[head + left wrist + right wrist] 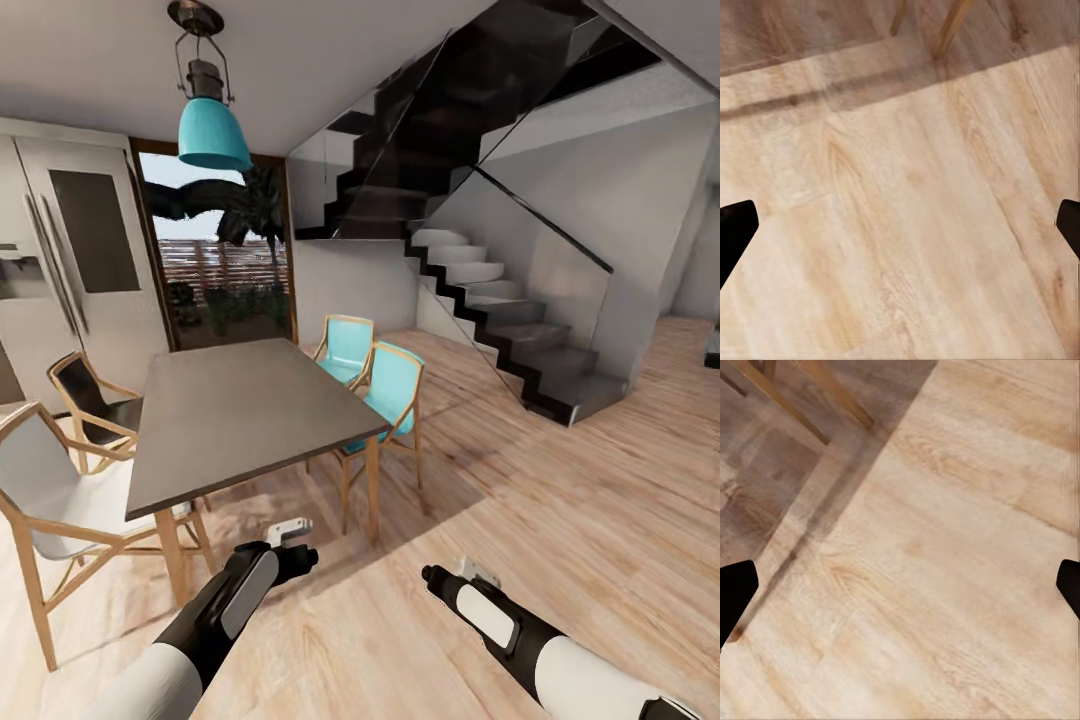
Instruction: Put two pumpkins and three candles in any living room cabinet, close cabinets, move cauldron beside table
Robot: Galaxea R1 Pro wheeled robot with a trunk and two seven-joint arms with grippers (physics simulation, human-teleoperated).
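Two arms: both reach forward low over the wood floor (560,500), nothing held
Left end effector (900,225): fingers (735,229) spread wide apart at the frame edges, only bare planks between them; in the head view it sits (290,545) just off the near corner of the dining table
Right end effector (900,585): fingers (735,592) likewise spread wide, empty, over planks; head view puts it (450,575) on open floor, well apart from the left one
Dining table (240,410): dark grey top, wooden legs, long axis running away from the camera toward the glass door (225,270)
Chairs: two teal ones (385,390) on the table's far-right side, a black-seat chair (95,405) and a white-seat chair (50,485) on its left
Lamp (213,120): teal pendant hanging above the table
Fridge (70,260): pale, double-door, at left wall
Stairs (500,320): dark and white steps with glass rail, rising at right
Task items: none in sight, location cannot be told
Writing: no readable text or brand anywhere
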